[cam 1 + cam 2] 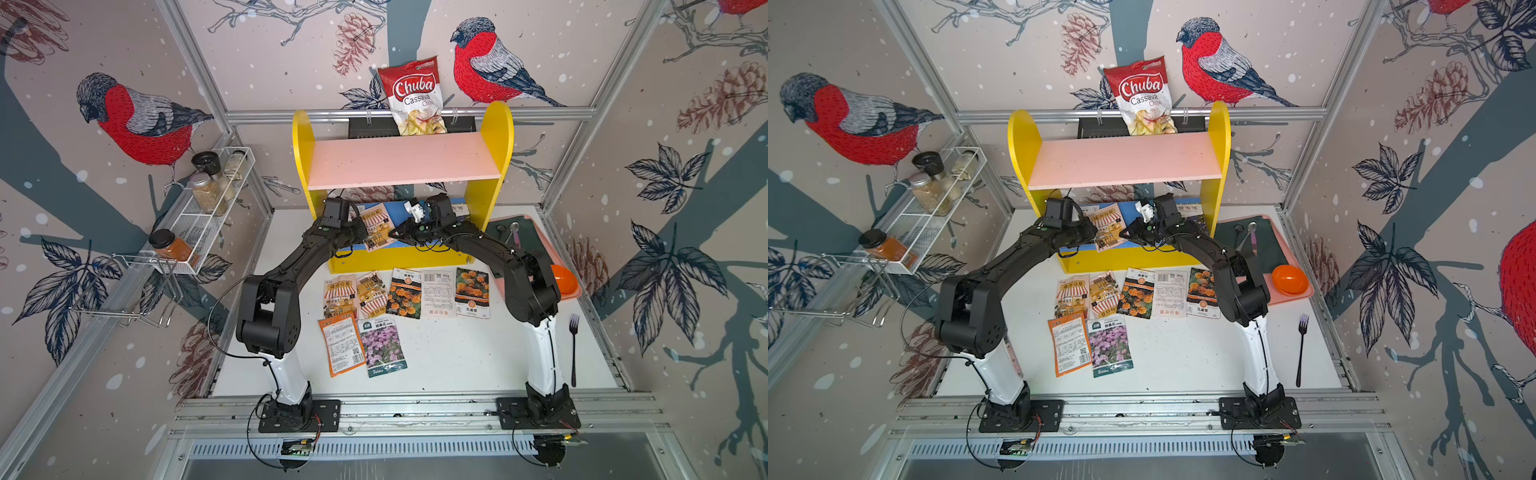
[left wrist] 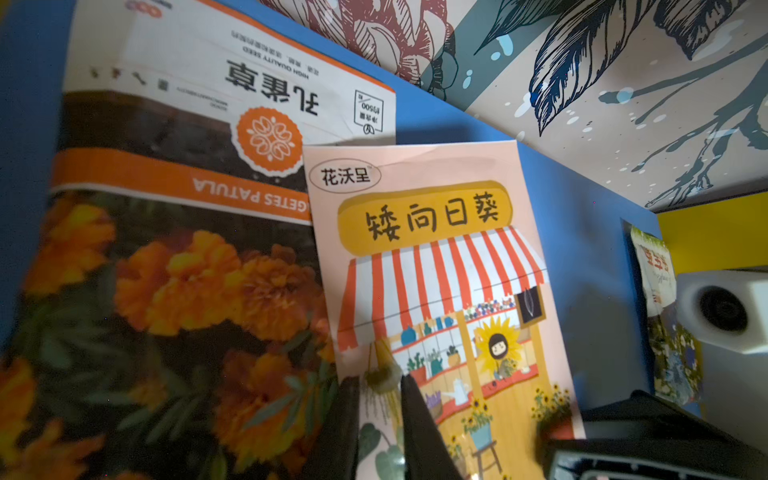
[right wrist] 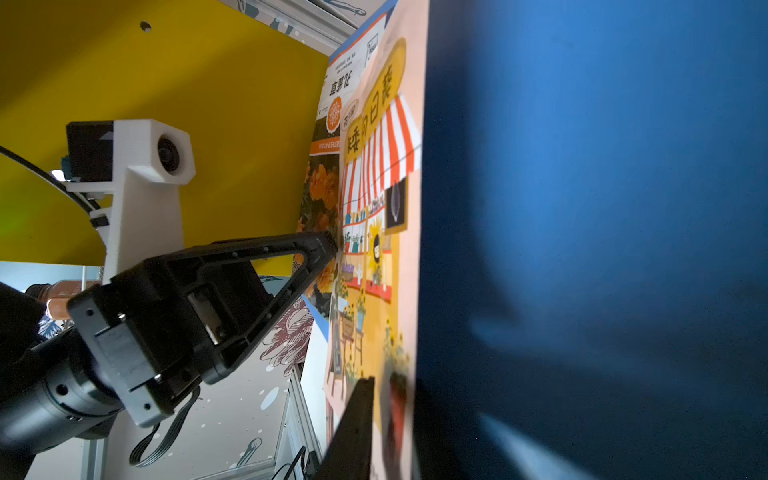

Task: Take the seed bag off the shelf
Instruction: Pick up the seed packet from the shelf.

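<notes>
**Both grippers at the seed bag on the shelf's lower board**

The seed bag [image 1: 376, 230], pink with a striped shop awning and a sunflower printed on it, lies on the blue lower board [image 2: 582, 257] of the shelf [image 1: 405, 160], beneath the pink upper board [image 1: 1125, 162]. It lies skewed, and one side overlaps a marigold bag [image 2: 166, 270] on the same board.

The left gripper [image 2: 379, 386] comes in from the left. Its fingers [image 2: 419, 424] stand only a little apart, with their tips on the seed bag's printed face close to the edge beside the marigold bag. A narrow strip of the print shows between them. They do not clamp the bag through its thickness.

The right gripper [image 1: 392, 234] meets the opposite edge of the seed bag. In the right wrist view one finger [image 3: 357, 415] lies against the printed face, and the other is lost in blur beside the blue board. I cannot tell whether this gripper has closed on the bag.

Loose bags [image 1: 404, 293] lie flat on the counter [image 1: 457, 361] in front of the shelf.
</notes>
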Available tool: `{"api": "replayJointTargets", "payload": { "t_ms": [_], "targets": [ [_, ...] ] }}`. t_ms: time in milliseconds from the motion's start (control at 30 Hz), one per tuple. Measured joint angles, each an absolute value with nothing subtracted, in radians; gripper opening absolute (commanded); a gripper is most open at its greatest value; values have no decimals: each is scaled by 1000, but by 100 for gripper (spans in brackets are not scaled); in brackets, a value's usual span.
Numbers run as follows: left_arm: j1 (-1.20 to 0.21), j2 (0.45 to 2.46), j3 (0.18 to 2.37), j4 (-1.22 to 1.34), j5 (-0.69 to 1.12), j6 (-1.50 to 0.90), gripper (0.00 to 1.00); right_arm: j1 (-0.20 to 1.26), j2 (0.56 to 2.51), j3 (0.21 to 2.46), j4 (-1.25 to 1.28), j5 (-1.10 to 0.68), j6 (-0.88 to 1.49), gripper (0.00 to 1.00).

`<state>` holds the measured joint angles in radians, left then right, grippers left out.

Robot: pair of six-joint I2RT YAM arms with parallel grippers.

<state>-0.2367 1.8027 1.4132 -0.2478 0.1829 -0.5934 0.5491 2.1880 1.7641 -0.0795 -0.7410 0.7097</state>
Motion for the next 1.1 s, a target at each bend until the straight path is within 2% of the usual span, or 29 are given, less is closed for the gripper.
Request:
{"api": "replayJointTargets", "payload": {
  "t_ms": [100, 200, 367, 600, 733, 900, 1100],
  "targets": [
    [-237, 1801, 1413, -249, 184, -593, 22, 549, 2188, 1764, -79, -739, 713, 1],
    [-238, 1798, 1412, -252, 184, -587, 24, 550, 2188, 1763, -75, -738, 715, 0],
    [-239, 1785, 1412, -267, 203, -578, 41, 551, 2186, 1753, -50, -730, 737, 0],
    [-239, 1766, 1454, -307, 209, -571, 55, 546, 2149, 1675, 45, -721, 792, 0],
    [-239, 1752, 1472, -330, 215, -564, 67, 542, 2130, 1653, 72, -715, 815, 0],
    [-239, 1708, 1469, -355, 240, -550, 83, 540, 2052, 1590, 96, -704, 817, 0],
    [-253, 1632, 1392, -353, 292, -550, 95, 538, 1943, 1481, 126, -680, 817, 0]
  ]
}}
